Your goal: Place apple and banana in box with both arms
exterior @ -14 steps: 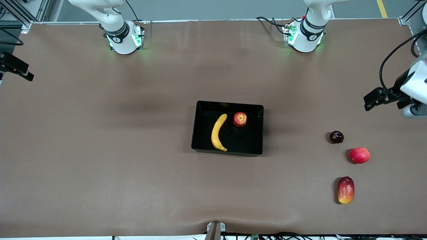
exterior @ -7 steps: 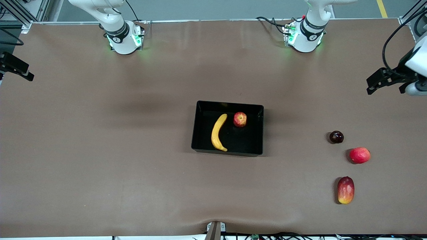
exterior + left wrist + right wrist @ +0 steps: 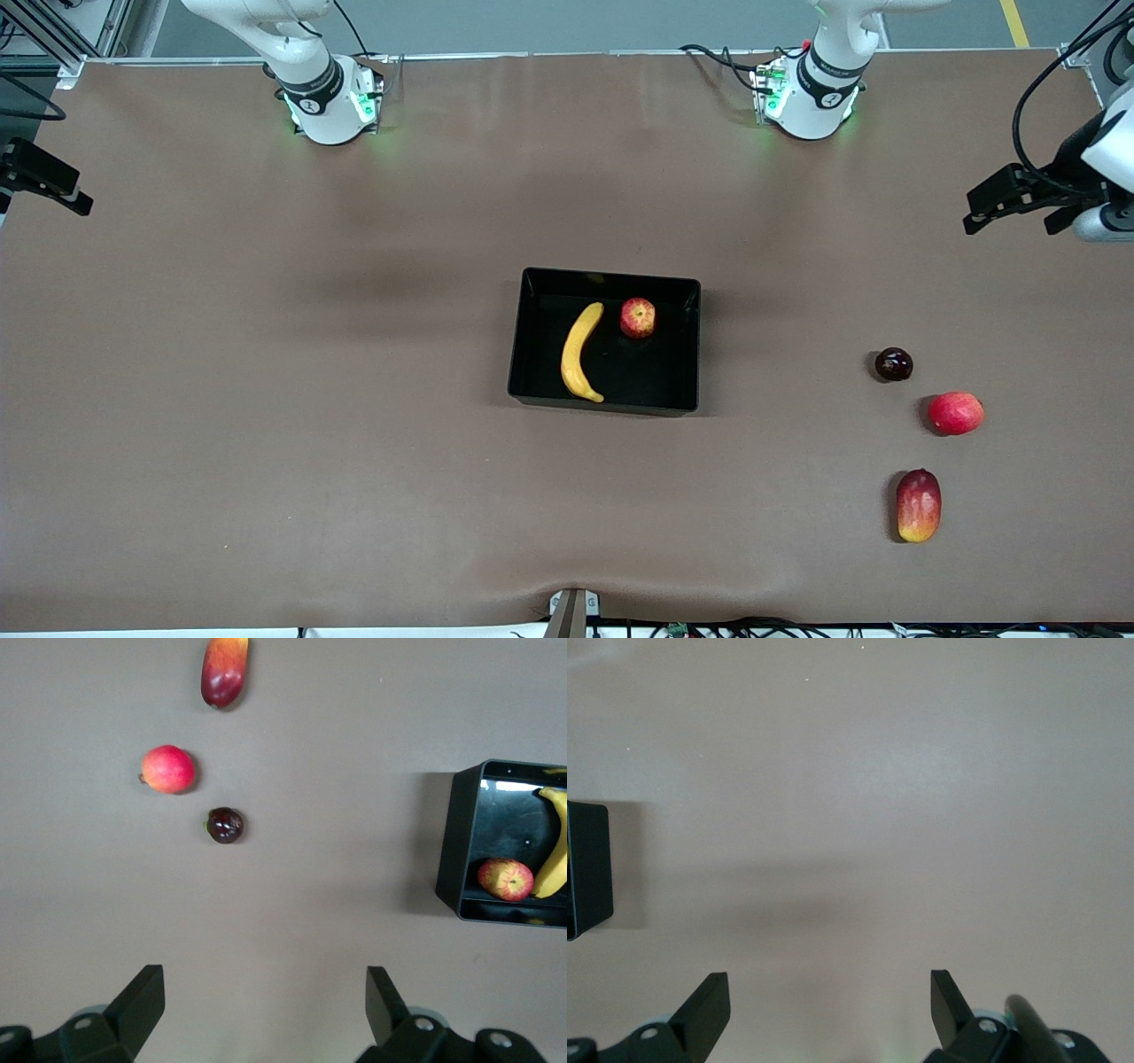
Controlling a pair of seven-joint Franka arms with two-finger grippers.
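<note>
The black box (image 3: pixel 611 276) sits mid-table. In it the yellow banana (image 3: pixel 578 353) lies beside the red-and-yellow apple (image 3: pixel 637 317), apart from each other. The left wrist view shows the box (image 3: pixel 461 842) with the apple (image 3: pixel 506 879) and part of the banana (image 3: pixel 556 850). My left gripper (image 3: pixel 1010 213) hangs open and empty over the left arm's end of the table, its jaws wide (image 3: pixel 266 979). My right gripper (image 3: pixel 42 197) hangs open and empty over the right arm's end (image 3: pixel 830 979). Only a corner of the box (image 3: pixel 586 868) shows in the right wrist view.
Three loose fruits lie toward the left arm's end of the table: a dark plum (image 3: pixel 893 364), a pinkish-red round fruit (image 3: pixel 955 413) and an oblong red-and-yellow mango (image 3: pixel 918 505), which lies nearest the front camera. They also show in the left wrist view: plum (image 3: pixel 225 825), round fruit (image 3: pixel 167 769), mango (image 3: pixel 223 669).
My left gripper has drawn back toward the base side of the table, away from the loose fruits. The right gripper, the box and the fruit have stayed put.
</note>
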